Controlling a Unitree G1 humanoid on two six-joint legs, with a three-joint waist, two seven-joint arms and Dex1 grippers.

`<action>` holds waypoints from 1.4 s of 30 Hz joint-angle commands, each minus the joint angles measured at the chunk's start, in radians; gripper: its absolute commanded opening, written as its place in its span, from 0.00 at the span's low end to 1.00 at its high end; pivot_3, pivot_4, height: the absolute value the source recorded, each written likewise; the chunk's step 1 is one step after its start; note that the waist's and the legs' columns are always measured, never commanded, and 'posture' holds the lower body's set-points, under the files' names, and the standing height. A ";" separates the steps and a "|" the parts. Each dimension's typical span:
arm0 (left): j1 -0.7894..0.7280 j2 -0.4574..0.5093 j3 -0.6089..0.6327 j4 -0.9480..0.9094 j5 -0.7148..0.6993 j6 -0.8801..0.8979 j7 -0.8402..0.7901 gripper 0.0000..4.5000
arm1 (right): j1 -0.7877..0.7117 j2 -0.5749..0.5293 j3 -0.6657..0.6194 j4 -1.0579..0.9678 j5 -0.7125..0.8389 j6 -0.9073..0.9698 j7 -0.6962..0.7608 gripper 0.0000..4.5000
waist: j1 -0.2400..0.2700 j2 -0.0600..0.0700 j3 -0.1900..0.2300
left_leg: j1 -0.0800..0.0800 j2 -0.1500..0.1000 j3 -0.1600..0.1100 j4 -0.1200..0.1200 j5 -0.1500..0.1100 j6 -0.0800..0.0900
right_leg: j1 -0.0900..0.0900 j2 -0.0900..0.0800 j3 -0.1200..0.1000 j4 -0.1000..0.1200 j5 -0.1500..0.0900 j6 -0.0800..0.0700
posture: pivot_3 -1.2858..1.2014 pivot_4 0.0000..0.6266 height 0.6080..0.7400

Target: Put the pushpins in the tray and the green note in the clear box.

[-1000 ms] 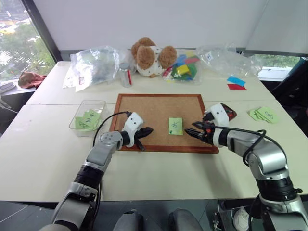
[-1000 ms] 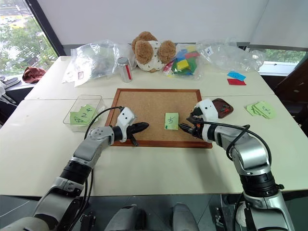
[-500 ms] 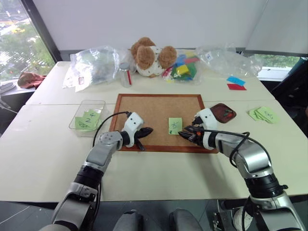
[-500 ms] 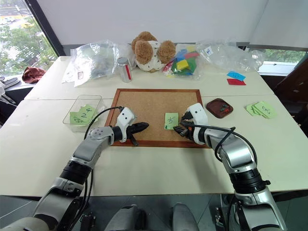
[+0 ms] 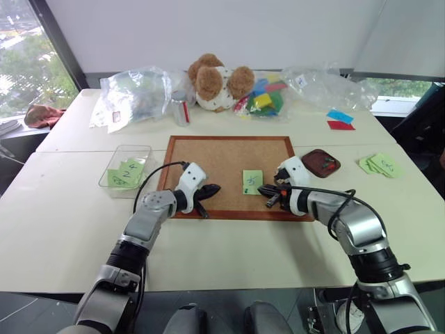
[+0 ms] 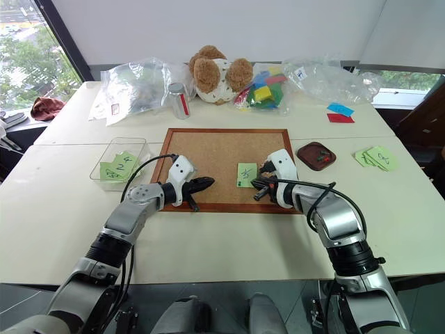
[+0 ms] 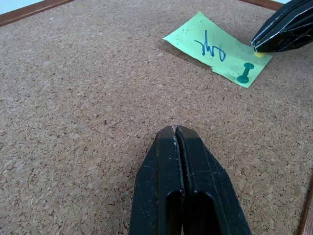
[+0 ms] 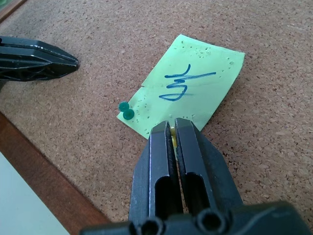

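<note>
1. Your green note (image 8: 183, 93) lies flat on the corkboard (image 5: 215, 160), near its front edge and right of centre, with a blue scribble across it
2. You can see two pushpins at the note's near edge: a green pushpin (image 8: 126, 111) stuck in one corner, and a yellow pushpin (image 8: 173, 137) at the other
3. Your right gripper (image 8: 170, 128) has its jaws closed down on the yellow pushpin, a sliver of yellow showing between the fingertips, right at the note's edge
4. Your left gripper (image 7: 175, 133) is fully closed with nothing in it, hovering low over bare cork well to the left of the note
5. The tray (image 5: 320, 162) sits on the table (image 5: 62, 216) just off the corkboard's right edge, a few small red and green pushpins in it
6. The clear box (image 5: 126, 167) sits just off the corkboard's left edge, with green notes (image 5: 125, 172) marked 2 and 4 inside
7. Further out you have a stack of green notes (image 5: 379, 165) at far right, and a teddy bear (image 5: 214, 82), a metal can (image 5: 180, 108) and clear plastic bags (image 5: 135, 94) along the back
</note>
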 commanded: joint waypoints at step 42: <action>0.063 0.009 -0.037 0.032 0.057 0.025 -0.012 0.00 | -0.491 -0.091 -0.227 1.077 -0.186 -0.484 -0.137 0.53 | -0.004 0.000 -0.001 | 0.001 0.000 0.001 -0.001 0.003 -0.004 | 0.001 0.000 0.000 -0.001 0.000 0.000 | 0.52 0.24 1.00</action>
